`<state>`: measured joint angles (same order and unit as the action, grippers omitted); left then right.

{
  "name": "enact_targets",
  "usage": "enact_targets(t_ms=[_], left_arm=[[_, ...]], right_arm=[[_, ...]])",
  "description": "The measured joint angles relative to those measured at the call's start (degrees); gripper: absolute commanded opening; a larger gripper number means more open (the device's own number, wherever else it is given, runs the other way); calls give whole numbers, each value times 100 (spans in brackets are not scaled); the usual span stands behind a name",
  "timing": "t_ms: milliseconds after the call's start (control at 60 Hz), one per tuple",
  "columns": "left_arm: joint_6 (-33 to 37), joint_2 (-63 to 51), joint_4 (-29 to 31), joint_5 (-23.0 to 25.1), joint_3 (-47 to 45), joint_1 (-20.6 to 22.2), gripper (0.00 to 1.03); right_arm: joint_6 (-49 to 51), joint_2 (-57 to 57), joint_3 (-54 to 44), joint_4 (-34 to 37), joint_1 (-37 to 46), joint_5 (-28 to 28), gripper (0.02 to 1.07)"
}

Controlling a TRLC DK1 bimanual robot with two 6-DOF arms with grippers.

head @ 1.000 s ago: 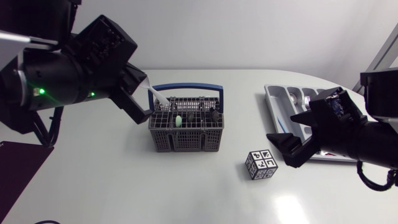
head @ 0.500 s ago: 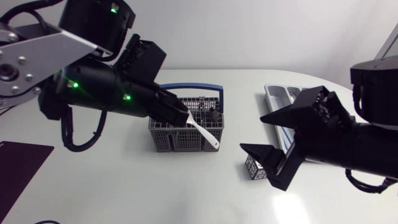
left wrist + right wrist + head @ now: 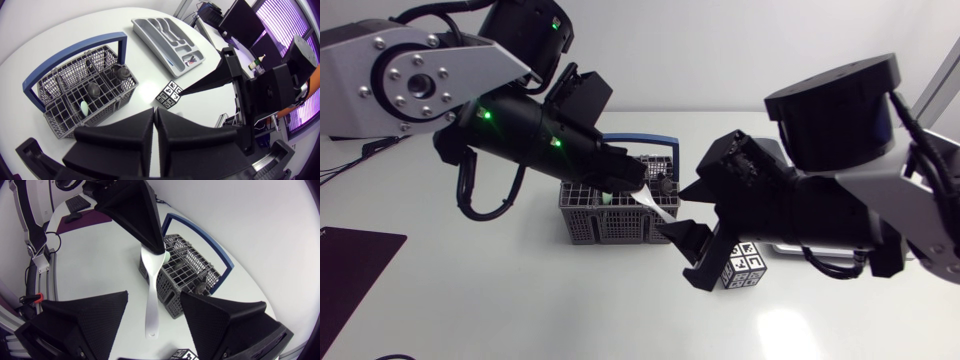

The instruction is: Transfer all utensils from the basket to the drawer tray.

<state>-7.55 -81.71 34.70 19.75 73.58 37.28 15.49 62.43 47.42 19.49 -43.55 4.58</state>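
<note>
1. White tabletop lies under both arms; your left gripper (image 3: pixel 638 193) is clenched on one end of the white spatula (image 3: pixel 152 295), so it hangs free beside the basket (image 3: pixel 610 228)
2. Your right gripper (image 3: pixel 682 255) is spread wide around that smooth, flat plastic shaft, not touching it. I judge this is a handover
3. The grey grid basket, blue-handled, holds more utensils; the moulded grey drawer tray (image 3: pixel 152 47) sits well apart

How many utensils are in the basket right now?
3 in the basket: a green one nearest the left end effector, a dark one behind it, another at the far edge. More may be hidden.
</note>
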Motion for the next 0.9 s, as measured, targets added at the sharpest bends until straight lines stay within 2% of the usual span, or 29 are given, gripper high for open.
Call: enact_targets(t_ms=[83,150,267,367,517,617,700,800,900], left_arm=[[0,-11,9,26,26,0,3],[0,-11,24,59,50,7,3],[2,-44,26,66,74,33,3],[2,-72,35,79,74,42,3],[2,-74,109,85,74,42,4],[2,-74,151,83,74,42,4],[2,-74,155,83,74,42,11],[2,-74,168,85,74,42,30],[2,-74,125,83,94,46,54]], right_arm=[[0,177,22,-81,-4,15,48],[2,293,28,-170,-15,17,46],[2,424,103,-175,-24,92,26],[2,474,186,-188,-24,192,17],[7,498,199,-186,-22,251,8],[2,505,199,-146,-13,280,8],[4,505,199,-127,0,297,8],[26,505,199,-125,0,343,8],[92,503,199,-66,-2,695,8]])
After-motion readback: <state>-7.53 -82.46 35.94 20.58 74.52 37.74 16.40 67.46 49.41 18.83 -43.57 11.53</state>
